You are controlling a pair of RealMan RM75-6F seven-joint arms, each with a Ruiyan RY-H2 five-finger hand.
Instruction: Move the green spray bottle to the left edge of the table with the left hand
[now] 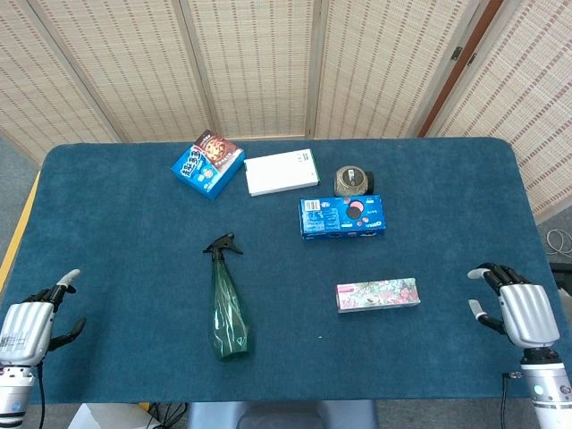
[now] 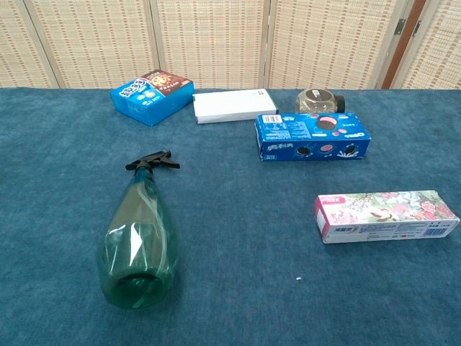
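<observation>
Head view: green spray bottle [image 1: 227,308] lying flat, left hand [image 1: 29,326] apart.

Green spray bottle [image 1: 228,311], translucent, black trigger head, lying flat, left-centre of table

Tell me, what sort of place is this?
Probably a robot test room, not a home: a table under blue cloth, bamboo-patterned folding screens behind it, and a lying green plastic spray bottle among scattered boxes, with two metal robot hands at the near edge.
</observation>
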